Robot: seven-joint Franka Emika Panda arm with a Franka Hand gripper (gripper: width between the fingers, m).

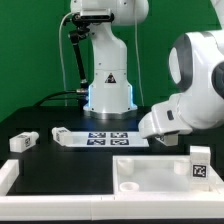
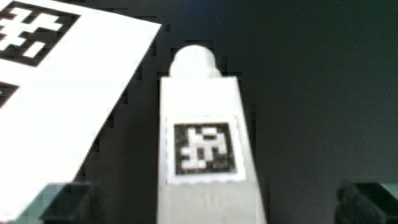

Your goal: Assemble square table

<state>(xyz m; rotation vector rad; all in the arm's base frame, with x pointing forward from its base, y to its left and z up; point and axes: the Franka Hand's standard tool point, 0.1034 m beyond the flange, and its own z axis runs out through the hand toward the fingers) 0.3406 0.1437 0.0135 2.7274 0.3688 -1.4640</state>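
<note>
Assembly looked barely begun: the tabletop lay on the counter with one leg standing in its corner; another leg lay between the wide-open claw's fingers, ungripped; two more legs lay well apart.

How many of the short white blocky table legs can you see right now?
4: one leg lies at the exterior view's left, another lies just right of it, a third lies below the gripper. A tagged white block at the exterior view's right is the fourth.
</note>
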